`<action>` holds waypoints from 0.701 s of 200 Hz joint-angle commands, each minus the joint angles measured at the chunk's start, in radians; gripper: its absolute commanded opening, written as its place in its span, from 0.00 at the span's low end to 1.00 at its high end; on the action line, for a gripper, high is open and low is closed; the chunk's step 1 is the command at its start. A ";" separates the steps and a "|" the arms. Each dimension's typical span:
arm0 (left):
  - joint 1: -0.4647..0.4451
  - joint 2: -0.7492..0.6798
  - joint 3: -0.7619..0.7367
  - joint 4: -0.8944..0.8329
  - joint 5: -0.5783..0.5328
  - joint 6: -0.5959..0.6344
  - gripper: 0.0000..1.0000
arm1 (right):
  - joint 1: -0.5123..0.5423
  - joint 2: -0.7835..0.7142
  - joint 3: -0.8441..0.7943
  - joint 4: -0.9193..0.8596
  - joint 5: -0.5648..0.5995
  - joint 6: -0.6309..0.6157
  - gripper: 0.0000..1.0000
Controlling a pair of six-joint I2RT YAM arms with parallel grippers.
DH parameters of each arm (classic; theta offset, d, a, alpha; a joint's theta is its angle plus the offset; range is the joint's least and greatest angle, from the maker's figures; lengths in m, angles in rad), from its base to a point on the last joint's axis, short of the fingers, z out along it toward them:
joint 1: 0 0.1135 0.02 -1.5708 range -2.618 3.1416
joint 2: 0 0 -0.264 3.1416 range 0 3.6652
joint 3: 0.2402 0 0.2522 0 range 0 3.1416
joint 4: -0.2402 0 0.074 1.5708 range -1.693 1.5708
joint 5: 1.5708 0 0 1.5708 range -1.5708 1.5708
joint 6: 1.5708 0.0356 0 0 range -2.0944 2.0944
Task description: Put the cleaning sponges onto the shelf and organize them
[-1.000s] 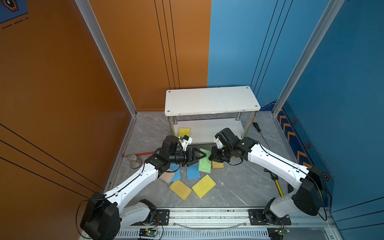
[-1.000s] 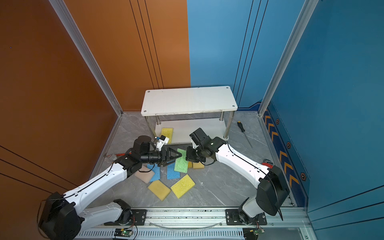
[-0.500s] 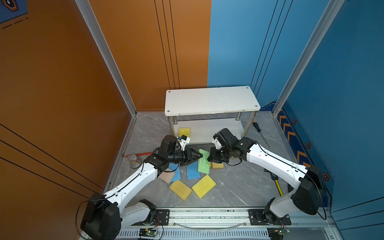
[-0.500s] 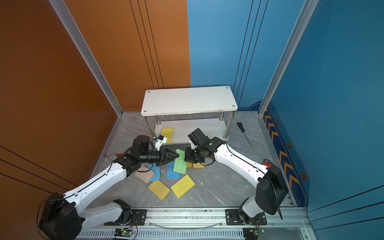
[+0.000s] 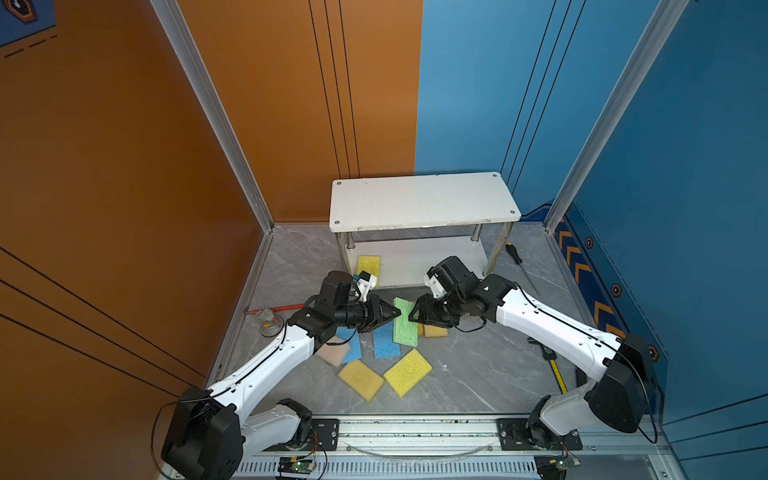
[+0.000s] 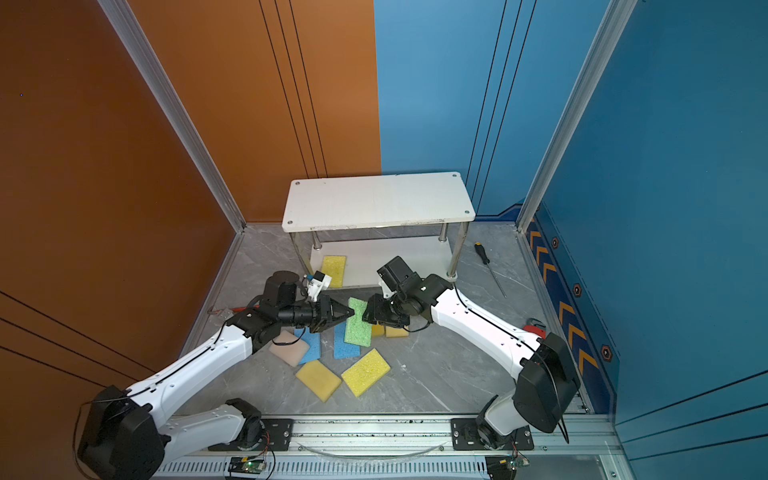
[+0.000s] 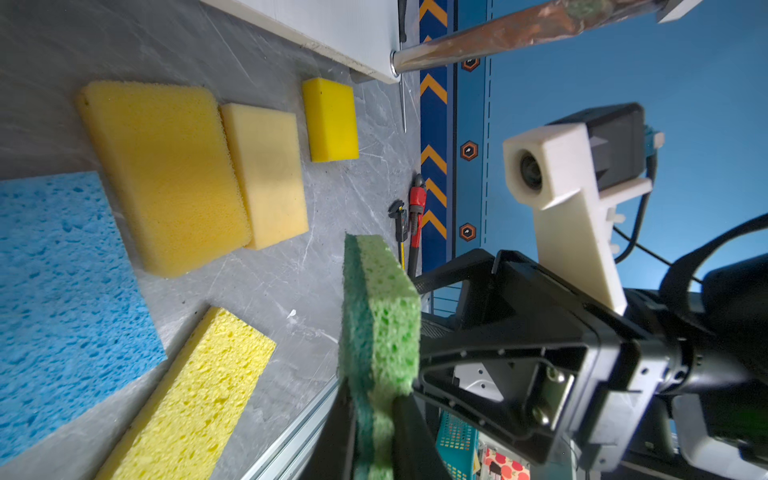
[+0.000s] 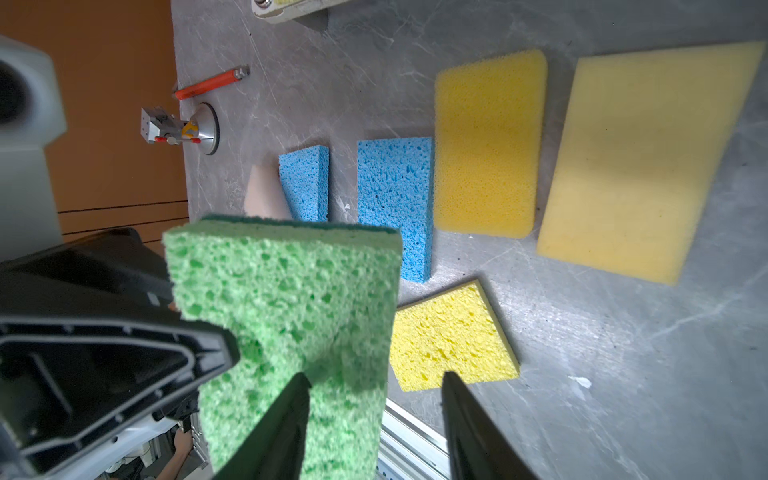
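The green sponge (image 5: 405,322) (image 6: 358,323) hangs on edge above the floor, between both arms. My left gripper (image 5: 395,314) (image 7: 374,409) is shut on one end of it (image 7: 380,316). My right gripper (image 5: 414,313) (image 8: 374,376) stands open at the other end; a gap shows between the sponge (image 8: 282,291) and one finger. The white two-tier shelf (image 5: 424,199) (image 6: 378,203) stands behind, with a yellow sponge (image 5: 368,266) on its lower board. Two blue sponges (image 5: 386,340) (image 5: 352,348), a whitish-pink one (image 5: 332,353) and several yellow ones (image 5: 360,379) (image 5: 408,372) (image 5: 435,331) lie on the floor.
A screwdriver (image 5: 519,266) lies right of the shelf. A red tool and a metal suction cup (image 5: 270,322) sit by the left wall. A black and yellow tool lies near the right arm's base. The metal rail (image 5: 415,428) runs along the front.
My left gripper has closed onto the green sponge. My right gripper, which held it, has opened and let go. Both arms stay almost in place.
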State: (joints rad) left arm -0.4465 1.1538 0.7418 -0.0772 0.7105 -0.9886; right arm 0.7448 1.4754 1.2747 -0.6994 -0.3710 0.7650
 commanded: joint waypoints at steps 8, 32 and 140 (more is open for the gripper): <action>0.037 -0.036 -0.068 0.170 -0.018 -0.125 0.17 | -0.051 -0.106 -0.027 0.066 -0.053 0.050 0.65; 0.063 -0.061 -0.092 0.283 -0.031 -0.204 0.16 | -0.083 -0.179 -0.144 0.280 -0.150 0.146 0.66; 0.132 -0.093 -0.173 0.613 -0.044 -0.459 0.16 | -0.050 -0.197 -0.268 0.602 -0.274 0.289 0.64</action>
State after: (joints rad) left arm -0.3206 1.0790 0.5812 0.4519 0.6800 -1.4006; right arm 0.6819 1.2736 1.0168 -0.1936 -0.6136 1.0191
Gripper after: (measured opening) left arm 0.165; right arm 0.650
